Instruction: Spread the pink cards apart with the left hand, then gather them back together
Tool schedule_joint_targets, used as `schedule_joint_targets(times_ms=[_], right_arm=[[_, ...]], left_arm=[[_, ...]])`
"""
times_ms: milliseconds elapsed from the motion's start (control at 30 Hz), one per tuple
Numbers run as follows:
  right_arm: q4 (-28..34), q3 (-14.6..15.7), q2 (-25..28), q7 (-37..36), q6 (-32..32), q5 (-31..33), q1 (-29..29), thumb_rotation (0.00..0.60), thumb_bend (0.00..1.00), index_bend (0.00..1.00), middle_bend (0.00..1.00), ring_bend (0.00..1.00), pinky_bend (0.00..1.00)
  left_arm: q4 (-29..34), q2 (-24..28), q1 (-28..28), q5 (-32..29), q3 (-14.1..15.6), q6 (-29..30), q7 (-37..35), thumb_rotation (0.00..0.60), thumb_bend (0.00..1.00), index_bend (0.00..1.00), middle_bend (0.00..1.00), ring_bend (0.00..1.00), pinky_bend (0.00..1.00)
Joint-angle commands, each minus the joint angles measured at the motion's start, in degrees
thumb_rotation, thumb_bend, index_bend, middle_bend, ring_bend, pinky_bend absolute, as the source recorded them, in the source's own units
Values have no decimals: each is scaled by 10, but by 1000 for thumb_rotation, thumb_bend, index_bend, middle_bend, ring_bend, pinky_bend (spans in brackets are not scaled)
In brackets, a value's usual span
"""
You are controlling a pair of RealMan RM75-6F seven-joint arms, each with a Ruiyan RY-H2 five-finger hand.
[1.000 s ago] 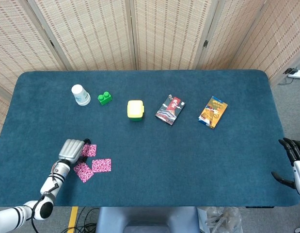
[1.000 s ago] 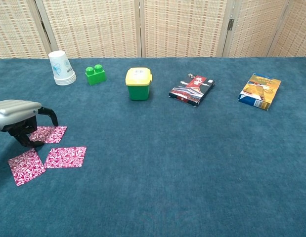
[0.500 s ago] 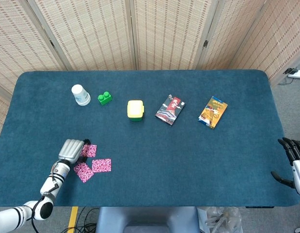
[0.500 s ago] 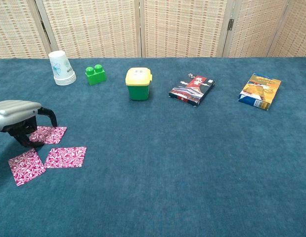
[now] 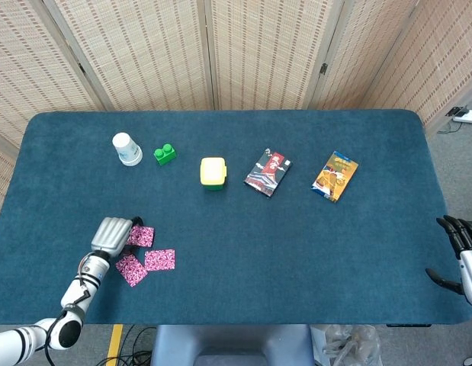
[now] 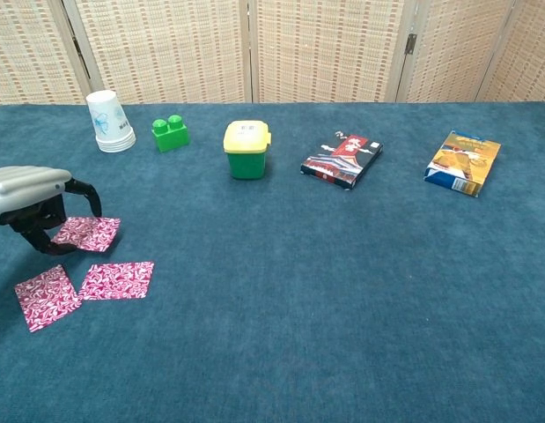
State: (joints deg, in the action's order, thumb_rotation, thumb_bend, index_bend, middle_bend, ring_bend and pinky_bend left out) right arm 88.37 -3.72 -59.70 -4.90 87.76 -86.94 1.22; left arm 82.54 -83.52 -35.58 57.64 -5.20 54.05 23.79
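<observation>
Nearest the robot, on the left part of the blue bench [image 6: 342, 308], two pink cards [image 6: 115, 280] lie flat and face up, and a third is held just above the bench. The two sit side by side, just touching at a corner or nearly so, and the third card [image 6: 87, 233] is a little farther back, apart from the pair. The left hand [image 6: 30, 198] hangs over the edge of that third card with its dark fingers curled downward; from the chest view the fingertips pinch the card's near edge. The card is lifted slightly, so the hand holds it.

By the look of it, the spreading half of the task is done, since the cards sit fanned into separate spots. The gathering half appears to be just starting, with all three cards still to be drawn back into one pile.

The right hand [image 5: 458, 236] idles at the far right bench edge, fingers loosely apart and empty.

Farther back stand a white cup [image 6: 109, 122], a green block [image 6: 171, 132], a yellow-lidded container [image 6: 246, 150] and two packets [image 6: 342, 160], all untouched.
</observation>
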Motion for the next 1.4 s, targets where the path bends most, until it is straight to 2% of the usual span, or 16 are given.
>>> schedule_joint_targets(times_ms=[33,333,633,933,1233,1400], right_arm=[[-2,0,0,-2,0,0,0,600,179,109,151,114,176],[-4,0,1,-5,4,1,-3,600,179,109,151,114,176],[5,1,2,3,8,-5,-3,600,179,109,151,114,176],[16,3,4,14,14,-9,-6,600,178,109,151,114,176],[29,5,6,28,21,-15,-8,600,178,109,151,114,176],[36,6,7,36,25,-15,-12,600,178,109,151,114,176]], left_arm=[[20,12,2,5,1,8,4,600,320,434,1000,979,1000],[50,56,12,88,30,17,-28,600,320,422,1000,978,1000],[52,111,15,217,76,0,-131,600,320,412,1000,979,1000],[5,126,9,322,118,0,-219,600,320,398,1000,979,1000],[-57,112,0,408,148,28,-284,600,320,387,1000,978,1000],[-94,99,-7,452,163,47,-293,600,320,375,1000,975,1000]])
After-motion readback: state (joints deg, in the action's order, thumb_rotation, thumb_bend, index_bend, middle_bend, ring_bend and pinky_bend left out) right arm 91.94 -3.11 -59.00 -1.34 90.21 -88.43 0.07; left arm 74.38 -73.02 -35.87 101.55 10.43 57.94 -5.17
